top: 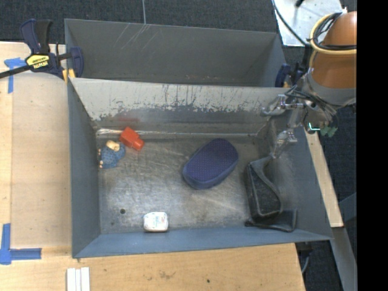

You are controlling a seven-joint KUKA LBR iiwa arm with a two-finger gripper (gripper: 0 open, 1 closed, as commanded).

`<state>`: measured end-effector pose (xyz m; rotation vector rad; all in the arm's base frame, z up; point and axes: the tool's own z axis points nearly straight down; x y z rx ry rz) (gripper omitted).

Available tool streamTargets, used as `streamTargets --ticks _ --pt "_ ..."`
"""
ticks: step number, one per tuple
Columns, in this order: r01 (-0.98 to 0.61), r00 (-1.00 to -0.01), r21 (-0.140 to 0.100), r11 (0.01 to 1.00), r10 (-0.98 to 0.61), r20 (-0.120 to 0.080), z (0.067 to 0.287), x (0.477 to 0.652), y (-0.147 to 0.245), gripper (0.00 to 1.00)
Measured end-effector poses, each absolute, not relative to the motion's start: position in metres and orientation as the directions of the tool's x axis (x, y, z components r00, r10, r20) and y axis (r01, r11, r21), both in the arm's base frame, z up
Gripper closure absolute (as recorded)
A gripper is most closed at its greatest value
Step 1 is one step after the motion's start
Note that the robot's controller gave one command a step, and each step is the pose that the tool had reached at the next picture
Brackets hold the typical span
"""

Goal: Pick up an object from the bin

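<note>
Even soft light; sheen on bin (182,111) wall.

Robot body: orange, grey and bare metal

At two o'clock, a glossy rounded orange cover (338,41) sits above a grey collar (332,90); yellow and black cables (316,32) loop at its ten o'clock, and a slim silver gripper (283,139) sticks out at the collar's eight o'clock.
</note>
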<state>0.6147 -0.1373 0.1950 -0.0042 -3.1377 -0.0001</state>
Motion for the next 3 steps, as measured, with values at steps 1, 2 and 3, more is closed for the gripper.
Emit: streamTargets --ticks 1,2,3 --pt "-0.348 -0.938 -0.003 0.938 -0.348 -0.006 0.073 0.623 -0.059 0.00" --pt "-0.347 -0.938 -0.005 0.938 -0.348 -0.013 0.075 0.625 -0.059 1.00" --pt "-0.586 -0.810 -0.007 0.810 -0.586 -0.009 0.238 0.598 -0.053 1.00"
